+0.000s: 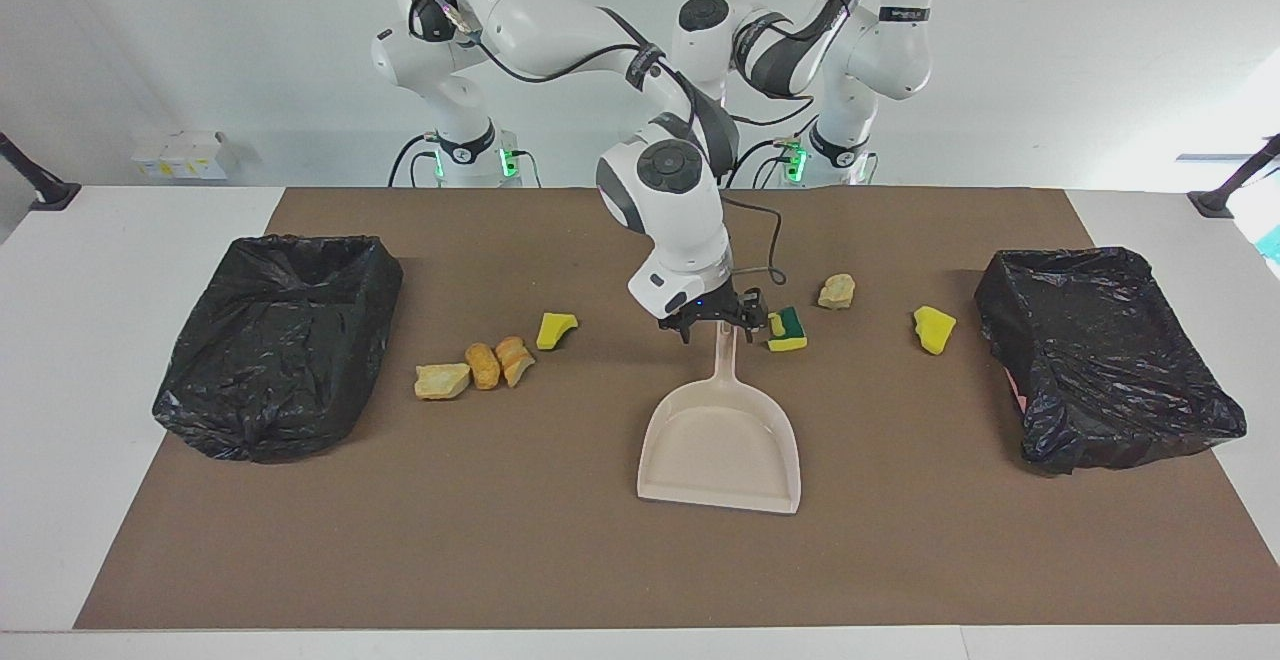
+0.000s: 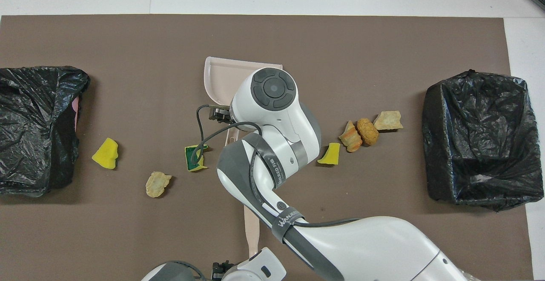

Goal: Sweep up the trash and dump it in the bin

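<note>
The beige dustpan (image 1: 720,445) lies mid-table with its handle toward the robots; part of its rim shows in the overhead view (image 2: 209,73). My right gripper (image 1: 720,328) is well above the handle, fingers open but not yet around it. The trash is scattered on the mat. A yellow sponge (image 1: 555,328) and three tan chunks (image 1: 483,366) lie toward the right arm's end. A green-backed sponge (image 1: 787,330), a tan chunk (image 1: 836,291) and a yellow sponge (image 1: 933,329) lie toward the left arm's end. My left gripper (image 2: 221,268) is by the brush handle (image 2: 251,225).
Two black-bagged bins stand at the table's ends: one at the right arm's end (image 1: 280,340), one at the left arm's end (image 1: 1105,355). The right arm hides the brush in the facing view. The brown mat (image 1: 500,540) covers most of the table.
</note>
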